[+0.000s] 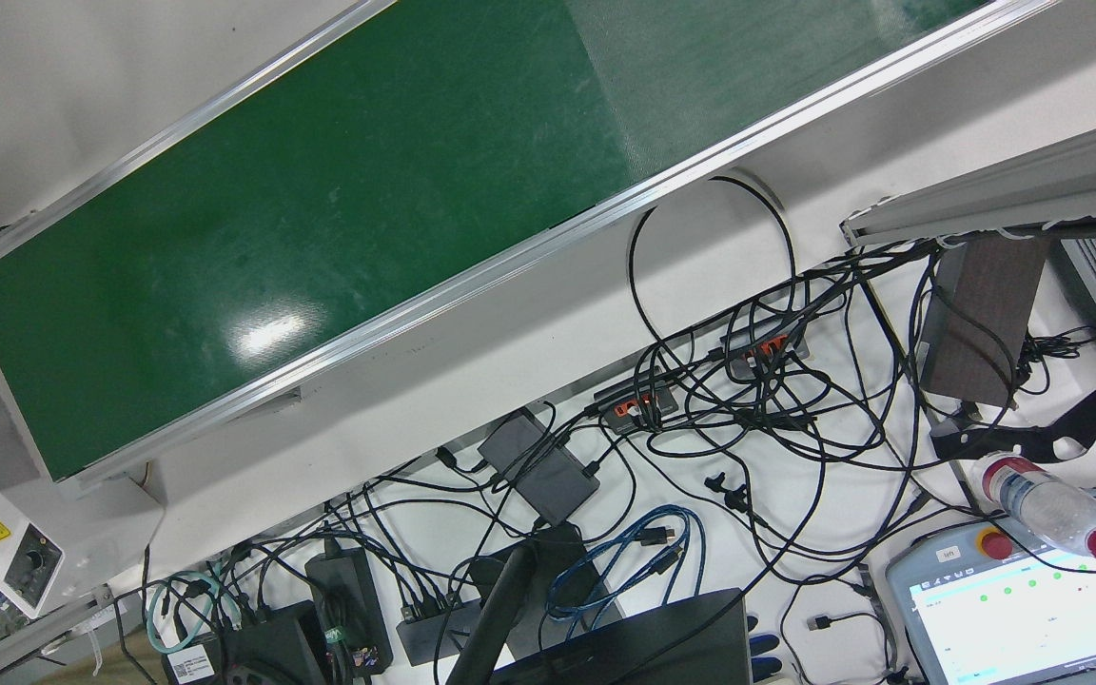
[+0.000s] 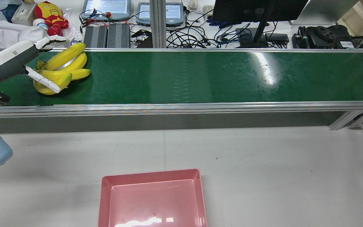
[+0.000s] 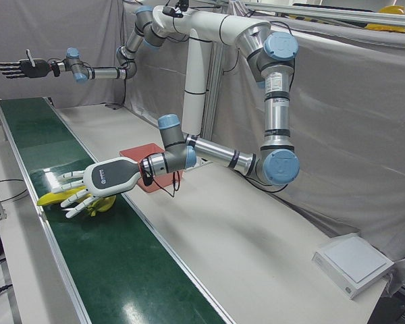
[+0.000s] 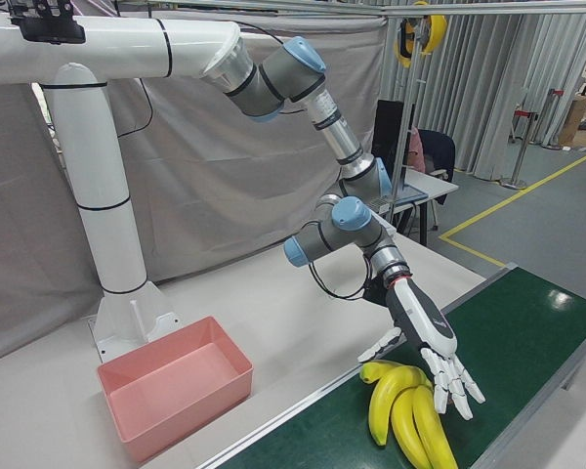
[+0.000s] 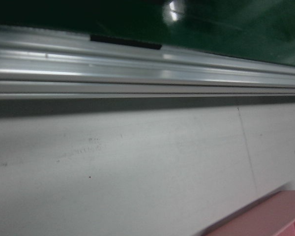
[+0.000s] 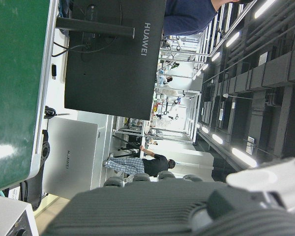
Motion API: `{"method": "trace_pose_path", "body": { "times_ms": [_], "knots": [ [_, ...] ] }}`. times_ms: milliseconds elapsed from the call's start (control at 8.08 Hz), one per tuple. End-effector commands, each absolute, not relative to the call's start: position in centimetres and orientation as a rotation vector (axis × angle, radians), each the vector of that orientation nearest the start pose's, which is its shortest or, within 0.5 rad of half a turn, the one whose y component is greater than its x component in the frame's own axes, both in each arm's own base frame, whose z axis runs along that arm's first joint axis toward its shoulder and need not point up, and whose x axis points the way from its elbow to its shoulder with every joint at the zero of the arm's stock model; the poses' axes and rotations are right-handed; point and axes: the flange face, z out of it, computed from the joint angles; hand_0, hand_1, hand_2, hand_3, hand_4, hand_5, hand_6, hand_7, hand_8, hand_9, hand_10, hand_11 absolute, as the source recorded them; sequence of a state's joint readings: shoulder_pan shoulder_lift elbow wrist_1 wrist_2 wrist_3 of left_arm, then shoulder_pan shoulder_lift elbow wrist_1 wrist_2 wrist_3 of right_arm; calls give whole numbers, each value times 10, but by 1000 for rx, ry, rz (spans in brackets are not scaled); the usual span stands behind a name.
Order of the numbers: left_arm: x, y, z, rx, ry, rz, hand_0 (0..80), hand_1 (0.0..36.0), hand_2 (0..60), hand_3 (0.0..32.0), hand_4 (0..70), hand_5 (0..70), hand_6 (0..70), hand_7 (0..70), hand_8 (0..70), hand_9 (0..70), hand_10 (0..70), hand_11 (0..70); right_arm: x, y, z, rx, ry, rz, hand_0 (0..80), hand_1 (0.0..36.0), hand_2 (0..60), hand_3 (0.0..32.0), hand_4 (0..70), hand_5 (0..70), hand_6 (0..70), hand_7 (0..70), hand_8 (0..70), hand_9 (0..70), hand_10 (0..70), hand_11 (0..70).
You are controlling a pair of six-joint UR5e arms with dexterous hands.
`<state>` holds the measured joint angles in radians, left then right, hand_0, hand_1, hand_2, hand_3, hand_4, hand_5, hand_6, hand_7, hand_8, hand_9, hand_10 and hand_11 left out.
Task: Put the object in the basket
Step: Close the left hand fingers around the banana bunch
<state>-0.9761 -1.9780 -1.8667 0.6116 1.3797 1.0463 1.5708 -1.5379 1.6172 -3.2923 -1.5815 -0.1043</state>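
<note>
A bunch of yellow bananas (image 2: 68,60) lies on the green conveyor belt (image 2: 181,75) near its left end in the rear view. My left hand (image 2: 17,60) reaches over the bunch, open, with fingers spread on both sides of it and not closed. The same hand (image 4: 432,342) hovers just above the bananas (image 4: 400,410) in the right-front view. The pink basket (image 2: 151,173) stands on the white table, on the near side of the belt. My right hand (image 3: 17,68) hangs far off above the belt's other end, open with fingers spread and nothing in it.
Behind the belt lie a red-and-yellow toy figure (image 2: 50,17), teach pendants (image 2: 106,8), a monitor (image 2: 257,9) and tangled cables (image 1: 748,400). An aluminium rail (image 2: 181,107) edges the belt between the bananas and the basket.
</note>
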Motion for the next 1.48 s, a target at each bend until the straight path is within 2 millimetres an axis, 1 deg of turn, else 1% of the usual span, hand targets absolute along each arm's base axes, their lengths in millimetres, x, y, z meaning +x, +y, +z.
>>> {"method": "trace_pose_path", "body": {
  "times_ms": [0,124,247,371,619,742,866,990,1113,1237,1361],
  "knots": [
    [201,-560,391,592,1720,-1227,553,180,12,204,0,209,15,69,112,114,23,56,132,-497,663,-102,2197,-2359,0,0,0,0,0,0,0,0,0,0,0,0],
    [201,-561,391,595,1724,-1223,551,179,16,192,0,211,18,72,115,117,25,57,132,-497,663,-102,2198,-2358,0,0,0,0,0,0,0,0,0,0,0,0],
    [202,-562,395,594,1717,-1225,554,181,19,176,0,217,21,72,115,116,26,60,132,-498,662,-102,2198,-2358,0,0,0,0,0,0,0,0,0,0,0,0],
    [205,-566,403,591,1698,-1232,553,184,25,190,0,212,19,71,110,113,26,61,132,-497,662,-102,2198,-2358,0,0,0,0,0,0,0,0,0,0,0,0],
    [207,-569,414,587,1677,-1240,556,188,42,180,3,214,21,75,110,120,36,74,132,-497,662,-102,2198,-2358,0,0,0,0,0,0,0,0,0,0,0,0],
    [207,-569,416,587,1673,-1240,556,196,76,172,12,242,24,83,119,139,49,94,132,-498,662,-102,2200,-2356,0,0,0,0,0,0,0,0,0,0,0,0],
    [207,-569,417,587,1671,-1240,552,205,143,150,23,356,38,112,141,182,98,164,132,-497,663,-102,2197,-2359,0,0,0,0,0,0,0,0,0,0,0,0],
    [207,-569,415,587,1673,-1240,553,213,208,70,51,550,80,212,215,287,162,257,132,-497,663,-102,2198,-2358,0,0,0,0,0,0,0,0,0,0,0,0],
    [207,-570,414,588,1674,-1239,569,254,358,2,55,700,129,338,303,405,242,375,132,-497,663,-102,2198,-2358,0,0,0,0,0,0,0,0,0,0,0,0],
    [207,-570,412,588,1678,-1238,586,290,490,0,60,700,171,442,373,488,318,477,132,-497,663,-102,2198,-2358,0,0,0,0,0,0,0,0,0,0,0,0],
    [207,-570,413,588,1676,-1239,573,349,600,0,131,700,209,545,449,562,397,576,132,-497,663,-102,2195,-2361,0,0,0,0,0,0,0,0,0,0,0,0]
  ]
}}
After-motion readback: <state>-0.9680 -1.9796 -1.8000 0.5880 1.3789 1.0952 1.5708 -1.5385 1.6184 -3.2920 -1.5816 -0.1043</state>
